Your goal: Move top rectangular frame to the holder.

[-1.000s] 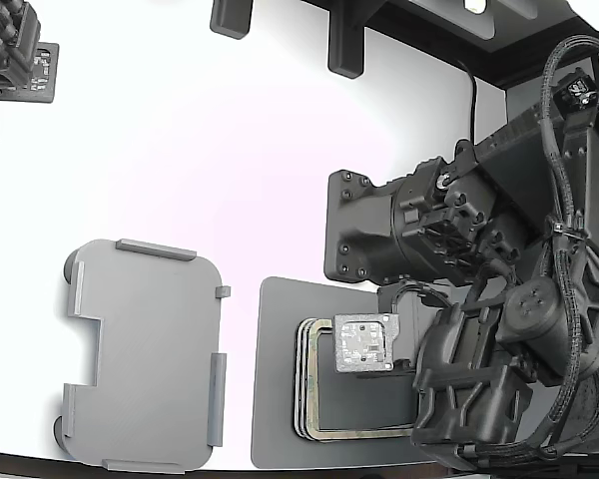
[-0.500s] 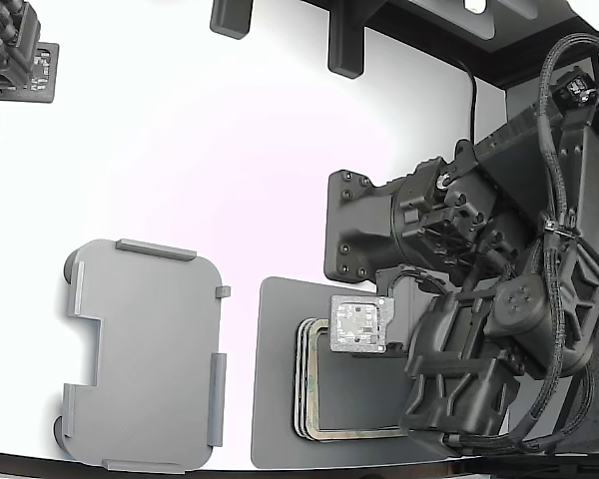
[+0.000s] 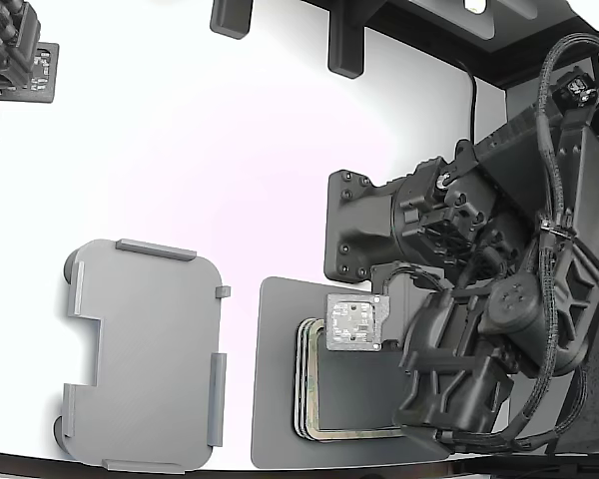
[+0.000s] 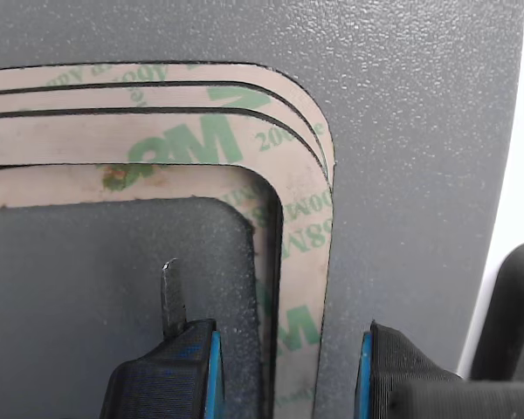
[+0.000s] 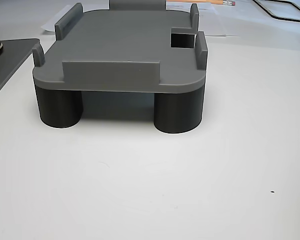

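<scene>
A stack of thin beige frames printed with green lettering lies on a dark grey mat (image 3: 280, 399). The top rectangular frame (image 4: 301, 262) shows one rounded corner in the wrist view, and the stack's edge (image 3: 305, 399) shows in the exterior view. My gripper (image 4: 284, 371) is open just above the stack. Its two blue-padded fingers (image 4: 170, 371) straddle the frame's side rail without touching it. The holder (image 3: 140, 354) is a light grey plate with raised rails, empty, at the exterior view's left. In the other view the holder (image 5: 120, 50) stands on dark round legs.
My arm (image 3: 459, 369) covers the mat's right part in the exterior view, with a square tag plate (image 3: 354, 322) on the wrist. A second arm (image 3: 5, 45) sits at the far top left. Dark fixtures (image 3: 344, 45) stand at the table's back edge.
The arm has shifted a little toward the exterior view's left and back. The tag plate now sits over the stack's upper corner. The frames and holder have not moved.
</scene>
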